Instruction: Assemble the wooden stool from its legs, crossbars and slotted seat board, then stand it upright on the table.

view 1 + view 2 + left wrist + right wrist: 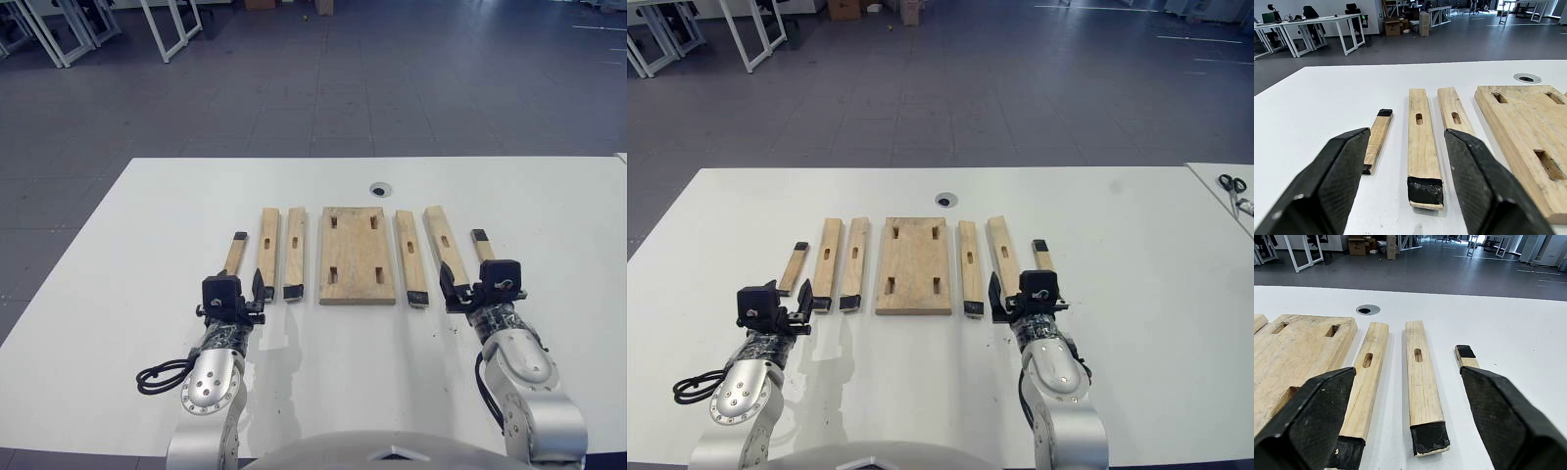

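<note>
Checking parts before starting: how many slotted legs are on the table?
4. Left of the seat board: outer left leg, inner left leg. Right of it: inner right leg, outer right leg. None appears hidden.

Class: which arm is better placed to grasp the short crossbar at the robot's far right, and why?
Right. The open right claw sits close to that short crossbar; the left claw is across the seat board from it.
</note>
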Available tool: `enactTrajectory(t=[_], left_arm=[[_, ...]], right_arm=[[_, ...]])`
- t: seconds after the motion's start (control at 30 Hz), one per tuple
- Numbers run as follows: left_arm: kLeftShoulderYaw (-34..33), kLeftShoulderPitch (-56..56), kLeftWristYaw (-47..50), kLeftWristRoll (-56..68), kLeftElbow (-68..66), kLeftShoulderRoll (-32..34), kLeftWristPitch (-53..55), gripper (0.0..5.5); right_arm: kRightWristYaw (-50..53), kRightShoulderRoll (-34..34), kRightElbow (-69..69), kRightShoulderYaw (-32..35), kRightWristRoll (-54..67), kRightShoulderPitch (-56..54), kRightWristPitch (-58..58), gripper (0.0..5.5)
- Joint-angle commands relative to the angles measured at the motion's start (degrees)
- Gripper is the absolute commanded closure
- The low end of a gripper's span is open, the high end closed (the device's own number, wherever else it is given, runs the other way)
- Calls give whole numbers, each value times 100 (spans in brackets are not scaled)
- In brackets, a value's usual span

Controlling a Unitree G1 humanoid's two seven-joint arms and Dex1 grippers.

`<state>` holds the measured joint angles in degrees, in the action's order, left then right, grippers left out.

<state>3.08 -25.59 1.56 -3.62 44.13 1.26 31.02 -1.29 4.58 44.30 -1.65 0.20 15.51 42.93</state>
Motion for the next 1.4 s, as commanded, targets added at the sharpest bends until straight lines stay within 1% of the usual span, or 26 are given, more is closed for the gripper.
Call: enactTrajectory(t=[0.03, 1.27, 1.4], left_arm=[[37, -5, 8, -9, -7, -12, 82, 270], [55, -24, 12, -11, -17, 0, 69, 270], [25, -18, 25, -7, -8, -11, 75, 270]], right_arm=[[1, 1, -22, 4, 20, -24, 105, 158], [17, -12, -69, -21, 3, -48, 83, 158], [-162, 94, -294, 167, 140, -236, -1, 158]])
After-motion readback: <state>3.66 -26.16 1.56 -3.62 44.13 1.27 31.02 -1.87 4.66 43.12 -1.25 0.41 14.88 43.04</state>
